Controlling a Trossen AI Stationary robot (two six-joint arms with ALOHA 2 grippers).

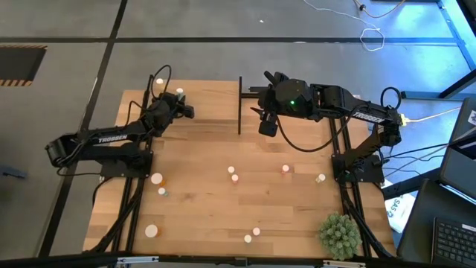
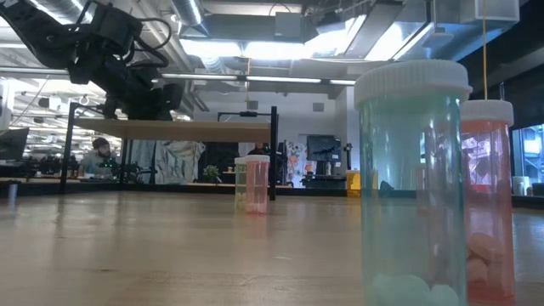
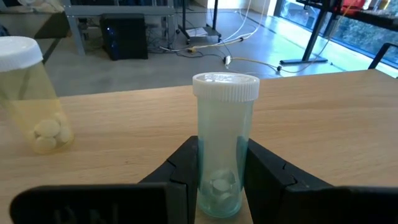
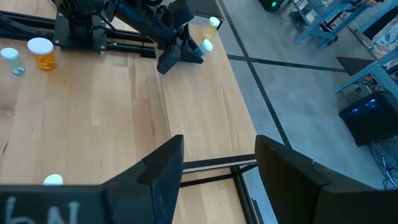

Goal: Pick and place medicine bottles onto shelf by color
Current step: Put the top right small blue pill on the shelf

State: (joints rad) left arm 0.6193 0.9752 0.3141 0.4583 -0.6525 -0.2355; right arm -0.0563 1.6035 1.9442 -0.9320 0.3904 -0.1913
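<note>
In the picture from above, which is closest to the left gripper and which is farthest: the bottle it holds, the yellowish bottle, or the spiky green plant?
1. The pale green bottle: upright between the left gripper fingers, on the shelf.
2. The yellowish bottle: just beside it, near the shelf's far left corner.
3. The spiky plant: far away at the table's near right corner.

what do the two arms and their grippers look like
Both arms are dark, jointed links with black cables looping along them. The left arm carries white TROSSEN lettering; the right arm has a green light on its wrist block. The left gripper and right gripper each have two blocky, dark, wedge-shaped fingers.
</note>
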